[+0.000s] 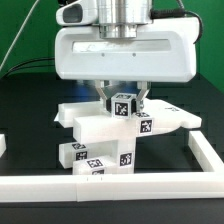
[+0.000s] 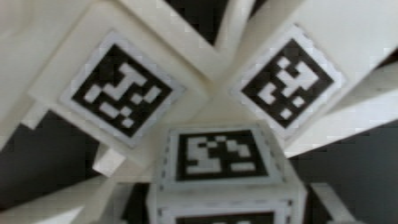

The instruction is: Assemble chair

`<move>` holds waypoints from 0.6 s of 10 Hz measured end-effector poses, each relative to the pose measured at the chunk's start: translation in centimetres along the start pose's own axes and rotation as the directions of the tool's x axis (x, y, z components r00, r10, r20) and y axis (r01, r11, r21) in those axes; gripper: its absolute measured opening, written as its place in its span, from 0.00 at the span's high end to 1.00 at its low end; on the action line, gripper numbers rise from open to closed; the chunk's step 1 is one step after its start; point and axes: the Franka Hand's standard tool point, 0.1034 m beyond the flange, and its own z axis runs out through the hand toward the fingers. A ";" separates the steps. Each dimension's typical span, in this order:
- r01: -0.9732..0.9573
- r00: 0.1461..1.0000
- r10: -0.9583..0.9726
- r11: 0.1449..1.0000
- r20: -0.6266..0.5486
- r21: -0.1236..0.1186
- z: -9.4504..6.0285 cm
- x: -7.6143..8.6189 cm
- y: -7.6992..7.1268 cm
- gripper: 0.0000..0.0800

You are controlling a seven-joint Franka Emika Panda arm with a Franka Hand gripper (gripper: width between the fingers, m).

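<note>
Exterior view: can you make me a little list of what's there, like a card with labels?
scene: black table with white border rail along the front
robot part: gripper, shut on small tagged block
below it: stacked white chair parts with black-and-white tags
block position: at top of the stack; whether it rests on it, cannot tell
wrist view: three tags close up, blurry

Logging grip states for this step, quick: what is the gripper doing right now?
Gripper: shut on the small tagged chair block above the stacked chair parts.
</note>
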 end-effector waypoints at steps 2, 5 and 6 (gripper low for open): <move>-0.159 0.987 0.159 0.987 0.003 0.006 0.0 -0.1 -0.1 0.65; -0.328 0.945 0.328 0.945 0.010 0.012 0.1 -0.2 -0.2 0.65; -0.375 0.927 0.374 0.927 0.011 0.012 0.1 -0.2 -0.2 0.65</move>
